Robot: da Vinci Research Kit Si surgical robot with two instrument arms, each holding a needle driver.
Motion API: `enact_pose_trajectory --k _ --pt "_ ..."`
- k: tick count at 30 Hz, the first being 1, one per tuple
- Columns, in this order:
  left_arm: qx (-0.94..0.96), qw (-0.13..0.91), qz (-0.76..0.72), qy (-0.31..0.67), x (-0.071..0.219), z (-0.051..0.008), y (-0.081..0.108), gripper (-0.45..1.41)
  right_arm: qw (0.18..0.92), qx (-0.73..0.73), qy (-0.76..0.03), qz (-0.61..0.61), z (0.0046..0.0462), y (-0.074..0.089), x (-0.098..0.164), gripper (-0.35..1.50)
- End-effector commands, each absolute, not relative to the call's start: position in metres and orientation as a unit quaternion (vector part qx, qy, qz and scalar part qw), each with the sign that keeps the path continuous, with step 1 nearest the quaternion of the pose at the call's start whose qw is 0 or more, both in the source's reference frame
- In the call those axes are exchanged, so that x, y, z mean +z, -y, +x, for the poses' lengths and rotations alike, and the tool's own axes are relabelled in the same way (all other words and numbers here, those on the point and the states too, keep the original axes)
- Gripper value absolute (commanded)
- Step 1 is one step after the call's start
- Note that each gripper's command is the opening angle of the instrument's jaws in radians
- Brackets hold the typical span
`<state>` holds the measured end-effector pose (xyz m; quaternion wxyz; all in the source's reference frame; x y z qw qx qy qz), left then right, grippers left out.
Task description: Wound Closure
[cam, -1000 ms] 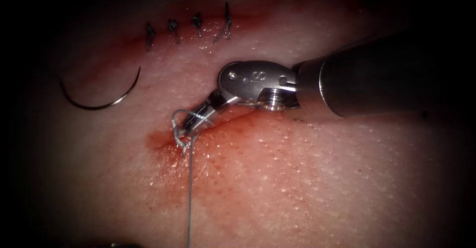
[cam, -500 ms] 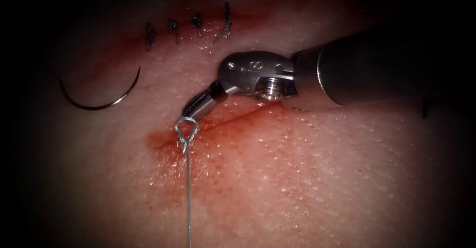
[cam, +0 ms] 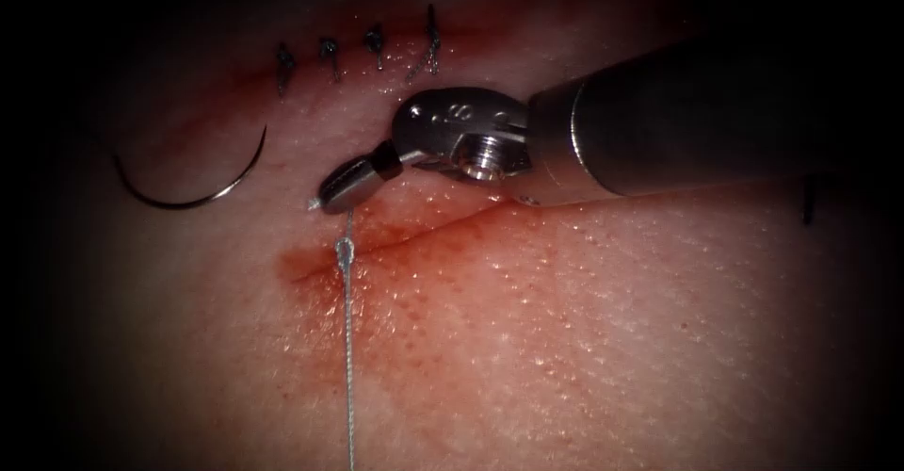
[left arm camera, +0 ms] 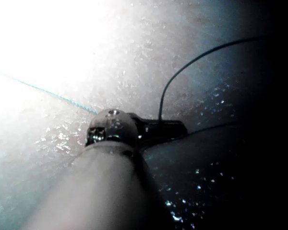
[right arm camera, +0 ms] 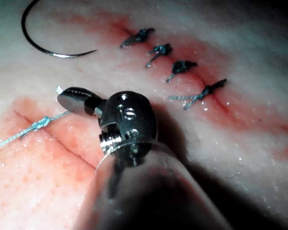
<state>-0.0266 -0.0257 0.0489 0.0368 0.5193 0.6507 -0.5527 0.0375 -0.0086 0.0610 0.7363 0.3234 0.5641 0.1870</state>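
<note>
My right tool comes in from the right, its jaws shut on the short end of the thread, whose tip pokes out by the jaws. From there the thread drops to a small knot at the left end of the open cut and runs taut down out of view. The same knot and right tool show in the right wrist view. The curved needle lies free on the tissue, up and left of the cut, not in it. In the left wrist view my left tool has its jaws shut with thread leading to it.
Several finished stitches with dark knots sit in a row on the closed cut beyond the right tool, also seen as stitches in the right wrist view. Red fluid stains the tissue around the open cut.
The right tool has moved up and to the left with the short thread end. The wide loop at the cut has drawn down into a small tight knot.
</note>
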Motion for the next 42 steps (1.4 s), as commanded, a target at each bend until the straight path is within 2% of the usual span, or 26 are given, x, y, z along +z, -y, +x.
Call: enact_pose_trajectory --k 1,13,19,30,39,40,41,42 --pt "-0.554 0.016 0.504 -0.662 0.0502 -0.0276 0.0283 -0.45 0.735 0.198 -0.559 0.329 0.0385 0.0090 0.0613 -0.35" --pt "-0.560 0.019 0.455 -0.692 0.0502 -0.0299 0.0324 -0.45 0.744 0.228 -0.546 0.310 0.0382 0.0079 0.0616 -0.35" --pt "-0.563 0.032 0.432 -0.704 0.0474 -0.0280 0.0350 -0.45 0.744 0.243 -0.547 0.297 0.0385 0.0067 0.0621 -0.35" --pt "-0.566 0.039 0.415 -0.712 0.0460 -0.0286 0.0362 -0.45 0.744 0.250 -0.547 0.291 0.0390 0.0059 0.0623 -0.35" --pt "-0.566 0.059 0.452 -0.687 0.0472 -0.0288 0.0331 -0.45 0.731 0.245 -0.559 0.305 0.0393 0.0065 0.0617 -0.35" --pt "-0.567 0.063 0.454 -0.685 0.0471 -0.0288 0.0323 -0.45 0.726 0.248 -0.562 0.308 0.0393 0.0066 0.0615 -0.10" --pt "-0.566 0.074 0.470 -0.673 0.0464 -0.0289 0.0300 -0.45 0.723 0.244 -0.569 0.307 0.0394 0.0069 0.0607 0.69" --pt "-0.566 0.074 0.470 -0.673 0.0464 -0.0289 0.0300 -0.45 0.723 0.244 -0.569 0.307 0.0394 0.0069 0.0607 0.69"
